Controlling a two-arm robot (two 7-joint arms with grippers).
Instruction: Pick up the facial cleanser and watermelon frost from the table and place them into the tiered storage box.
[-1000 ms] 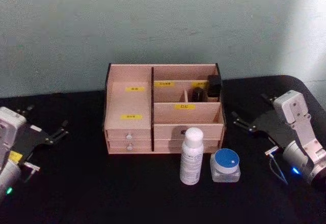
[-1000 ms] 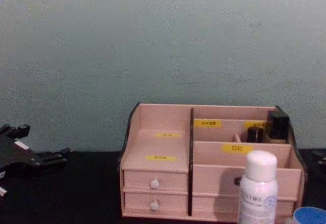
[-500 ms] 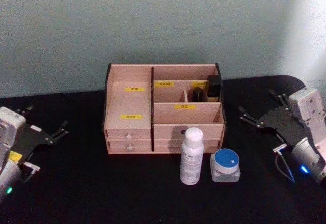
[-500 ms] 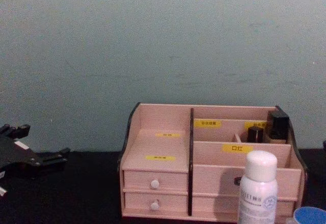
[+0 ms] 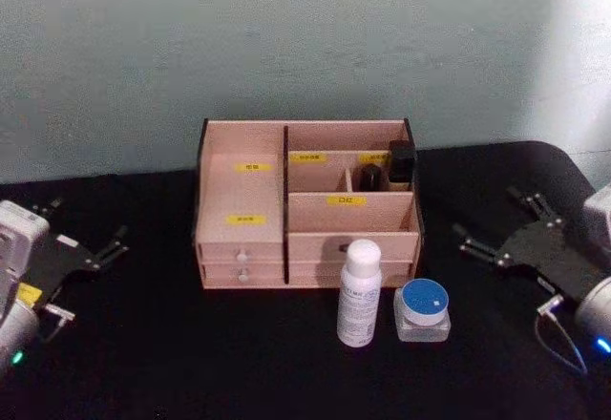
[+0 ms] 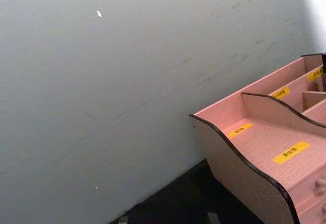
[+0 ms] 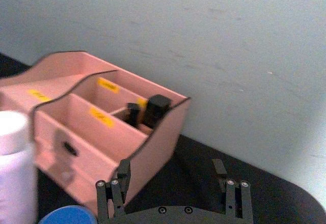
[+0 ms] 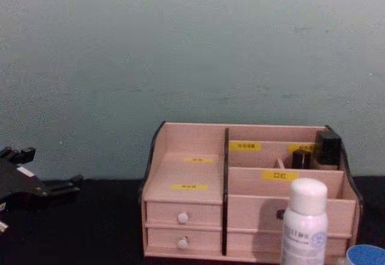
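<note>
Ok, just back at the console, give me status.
Left gripper open, left of the box. Right gripper open, right of it. Bottle and jar upright in front of the box, neither grasped. Nothing between right gripper and jar.

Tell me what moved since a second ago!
The right gripper, open and empty, slid away from the tiered storage box, out toward the robot's right. Nothing was grabbed or let go. The left gripper, the white bottle and the blue-lidded jar stayed put.
</note>
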